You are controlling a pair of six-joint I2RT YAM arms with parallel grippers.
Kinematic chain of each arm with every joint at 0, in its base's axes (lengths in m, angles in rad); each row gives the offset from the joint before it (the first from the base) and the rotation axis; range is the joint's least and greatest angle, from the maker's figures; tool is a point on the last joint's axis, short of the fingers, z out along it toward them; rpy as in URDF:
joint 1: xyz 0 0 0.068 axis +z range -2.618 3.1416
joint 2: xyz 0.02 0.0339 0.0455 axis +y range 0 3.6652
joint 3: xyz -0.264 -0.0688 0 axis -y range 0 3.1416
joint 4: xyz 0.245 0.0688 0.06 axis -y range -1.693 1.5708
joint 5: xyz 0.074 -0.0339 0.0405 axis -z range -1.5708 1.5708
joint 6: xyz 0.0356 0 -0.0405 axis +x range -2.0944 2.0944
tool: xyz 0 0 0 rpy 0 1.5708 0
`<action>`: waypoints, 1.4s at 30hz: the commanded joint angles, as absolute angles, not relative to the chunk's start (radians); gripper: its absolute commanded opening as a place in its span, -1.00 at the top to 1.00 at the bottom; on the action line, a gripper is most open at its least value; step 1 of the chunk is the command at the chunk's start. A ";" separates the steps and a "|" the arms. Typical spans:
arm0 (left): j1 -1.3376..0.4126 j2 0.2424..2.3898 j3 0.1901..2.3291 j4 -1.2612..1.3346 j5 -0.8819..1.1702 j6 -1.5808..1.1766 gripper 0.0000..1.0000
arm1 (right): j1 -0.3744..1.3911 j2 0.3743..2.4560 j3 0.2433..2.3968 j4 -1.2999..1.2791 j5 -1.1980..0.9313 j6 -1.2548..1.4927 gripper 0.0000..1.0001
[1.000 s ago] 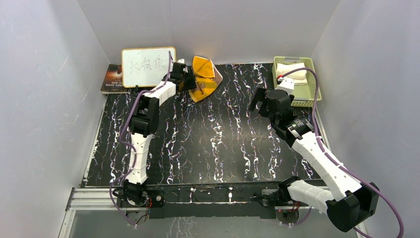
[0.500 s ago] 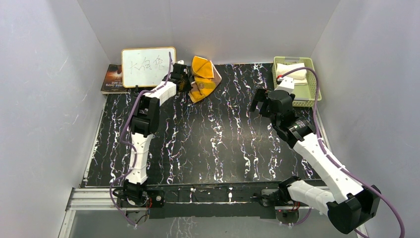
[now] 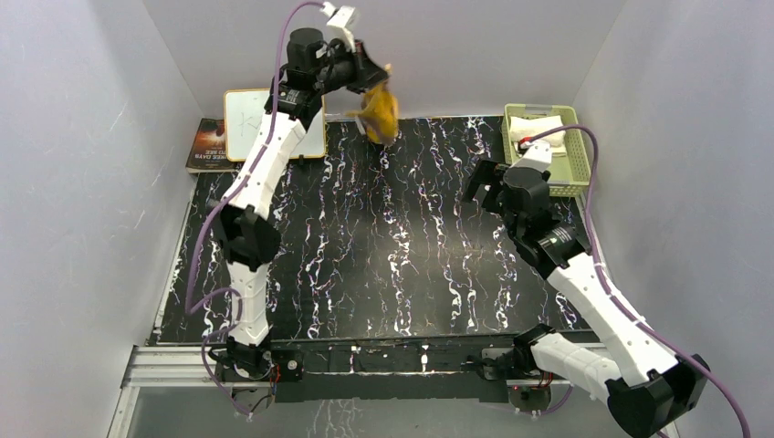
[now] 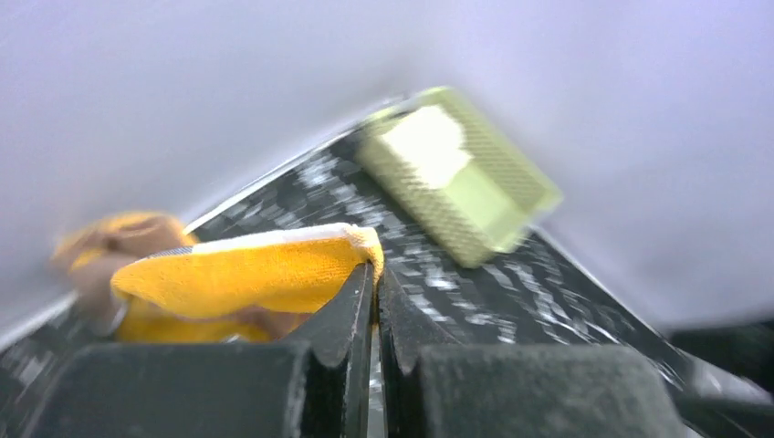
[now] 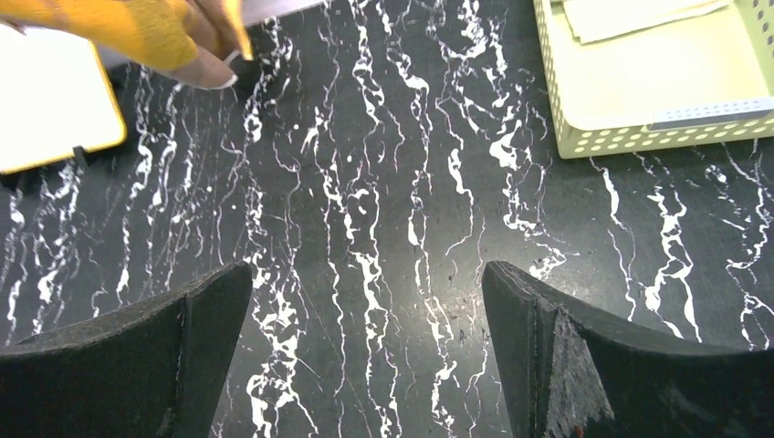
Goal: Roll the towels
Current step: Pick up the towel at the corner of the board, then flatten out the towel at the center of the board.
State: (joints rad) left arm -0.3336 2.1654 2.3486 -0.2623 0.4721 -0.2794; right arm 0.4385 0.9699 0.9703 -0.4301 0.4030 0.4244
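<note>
Left gripper (image 3: 369,80) pinched tight on pale edge of orange-yellow towel (image 3: 381,114). Towel hangs in air above far edge of bench (image 3: 392,265), beside whiteboard (image 3: 239,123). Right gripper (image 3: 485,182) spread wide, holding nothing, over right side of bench. Cream towel (image 3: 538,123) lies in green basket (image 3: 586,164) at far right corner.

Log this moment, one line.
left gripper shut on orange towel, held off table | right gripper open, empty | white towel in basket
</note>
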 commanded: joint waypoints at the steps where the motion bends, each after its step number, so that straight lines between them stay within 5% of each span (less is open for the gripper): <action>1: -0.590 1.955 2.322 -0.246 0.777 -0.105 1.00 | 0.440 0.870 1.034 -0.388 0.475 0.420 -0.96; 9: -0.513 1.644 1.941 -0.430 0.189 -0.054 1.00 | 0.438 0.790 1.030 -0.446 0.542 0.405 -0.96; 14: -0.230 1.466 1.614 -0.516 0.194 -0.156 1.00 | 0.440 0.800 0.958 -0.446 0.494 0.394 -0.96; 27: -0.177 1.252 1.270 -0.589 0.173 -0.075 1.00 | 0.461 1.108 0.855 -0.323 0.052 0.294 -0.86; 35: -0.171 1.243 1.239 -0.667 0.124 -0.050 1.00 | 0.784 1.411 1.006 -0.226 0.141 0.183 -0.71; 42: -0.081 1.299 1.227 -0.751 0.157 -0.105 1.00 | 1.070 1.587 1.101 -0.208 0.266 0.095 -0.40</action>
State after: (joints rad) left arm -0.1570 1.2648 1.2263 -0.6628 0.1295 -0.0673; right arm 0.9817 1.5307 1.0225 -0.2714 0.1825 0.1650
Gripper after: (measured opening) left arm 0.013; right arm 0.735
